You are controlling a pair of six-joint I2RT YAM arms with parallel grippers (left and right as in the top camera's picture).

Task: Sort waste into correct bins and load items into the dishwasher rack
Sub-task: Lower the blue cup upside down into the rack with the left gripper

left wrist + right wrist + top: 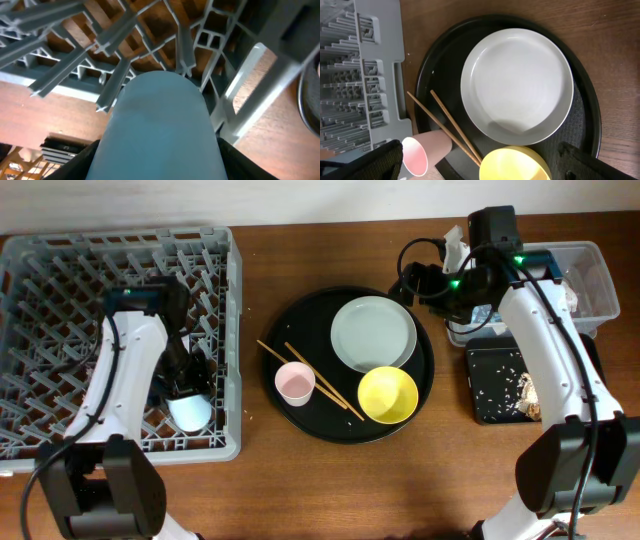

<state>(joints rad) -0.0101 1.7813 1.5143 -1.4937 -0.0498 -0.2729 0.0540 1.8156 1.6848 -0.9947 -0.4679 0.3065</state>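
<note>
**Left gripper (pixel 158 161) clamping the blue cup (pixel 160 115) in the dishwasher rack (pixel 65 55)**

We are holding the cup straight ahead of our fingers (pixel 75 165), its long axis running along our reach. It is pale blue and pointing into the grey rack. Farther off, our right gripper (pixel 410 282) is hanging wide open beside the plate (pixel 373 333), well apart.

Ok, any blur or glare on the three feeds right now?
Overhead: sharp, evenly lit, no harsh glare on the large round black tray. Left wrist: the small blue cup fills the lower middle of the frame, soft and featureless; the grey plastic rack pegs behind are sharper. Right wrist: the pale grey-green round plate is crisp; the right claw shows dark, blurred fingers in the bottom corners.
</note>
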